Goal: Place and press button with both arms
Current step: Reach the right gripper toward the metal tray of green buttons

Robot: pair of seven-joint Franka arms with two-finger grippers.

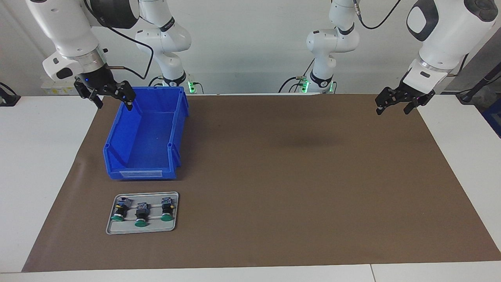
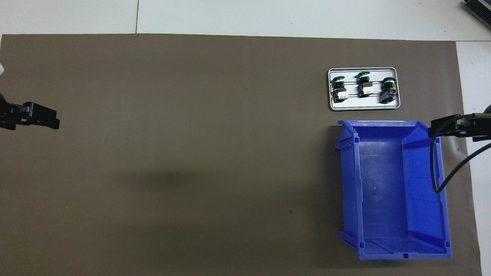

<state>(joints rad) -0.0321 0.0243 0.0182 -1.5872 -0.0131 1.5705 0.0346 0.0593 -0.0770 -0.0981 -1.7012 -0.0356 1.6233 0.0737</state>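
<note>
Three buttons with green caps lie side by side on a small grey tray: one, a second and a third. They also show in the overhead view on the tray. My right gripper is open and empty, raised over the blue bin's rim at the right arm's end; it also shows in the overhead view. My left gripper is open and empty, raised over the mat's edge at the left arm's end; it also shows in the overhead view.
A blue open bin stands on the brown mat toward the right arm's end, nearer to the robots than the tray. It holds nothing, as the overhead view shows. White table borders the mat. A black cable hangs from the right wrist.
</note>
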